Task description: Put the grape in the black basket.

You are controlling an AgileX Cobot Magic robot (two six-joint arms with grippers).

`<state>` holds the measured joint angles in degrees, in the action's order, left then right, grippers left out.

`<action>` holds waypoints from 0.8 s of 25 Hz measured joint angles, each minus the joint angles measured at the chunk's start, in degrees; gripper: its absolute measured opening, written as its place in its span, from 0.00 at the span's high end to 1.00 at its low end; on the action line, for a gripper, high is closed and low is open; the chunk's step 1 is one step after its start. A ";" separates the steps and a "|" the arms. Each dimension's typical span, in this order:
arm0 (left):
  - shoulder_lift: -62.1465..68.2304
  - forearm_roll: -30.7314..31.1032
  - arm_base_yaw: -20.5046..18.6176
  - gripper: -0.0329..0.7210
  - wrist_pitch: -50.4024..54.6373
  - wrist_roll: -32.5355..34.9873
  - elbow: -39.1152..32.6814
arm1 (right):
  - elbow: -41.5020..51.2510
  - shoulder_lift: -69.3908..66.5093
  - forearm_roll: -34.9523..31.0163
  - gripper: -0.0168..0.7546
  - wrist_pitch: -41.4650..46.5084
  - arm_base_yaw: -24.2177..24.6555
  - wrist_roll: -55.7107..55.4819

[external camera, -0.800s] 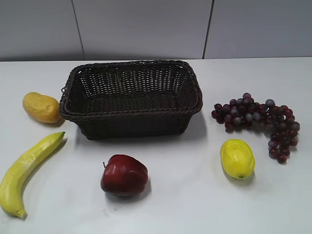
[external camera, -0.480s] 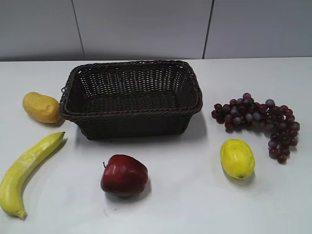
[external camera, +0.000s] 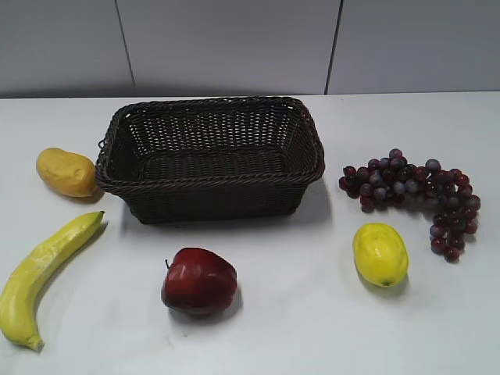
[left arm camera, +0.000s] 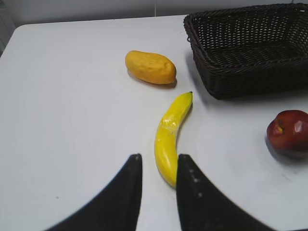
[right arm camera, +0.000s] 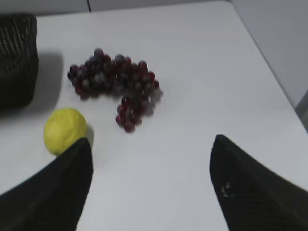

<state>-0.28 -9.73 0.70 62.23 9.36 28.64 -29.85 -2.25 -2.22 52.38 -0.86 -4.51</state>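
The grape, a curved dark red-purple bunch, lies on the white table to the right of the black basket. The basket is empty and stands at the middle back. In the right wrist view the grape lies ahead of my right gripper, which is wide open, empty and well short of the bunch. The basket's corner shows at that view's left edge. My left gripper is empty, its fingers a narrow gap apart, hovering over the near end of a banana. The basket is at the upper right there. Neither gripper shows in the exterior view.
A yellow lemon lies in front of the grape, also in the right wrist view. A red apple sits in front of the basket. A banana and an orange-yellow fruit lie left of the basket.
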 joint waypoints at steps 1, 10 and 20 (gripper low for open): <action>0.00 0.00 0.00 0.66 0.00 0.00 0.00 | -0.12 -1.16 -0.25 0.24 -3.33 0.00 0.00; 0.00 0.00 0.00 0.66 0.00 0.03 0.00 | 3.33 -17.57 -0.50 0.24 -25.23 0.00 -0.04; 0.00 0.00 0.00 0.66 0.00 0.00 0.00 | 0.41 -47.30 -0.50 0.24 -32.48 -0.20 0.78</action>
<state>-0.28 -9.73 0.70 62.23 9.36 28.64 -29.44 -49.56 -2.72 19.90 -1.06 -3.73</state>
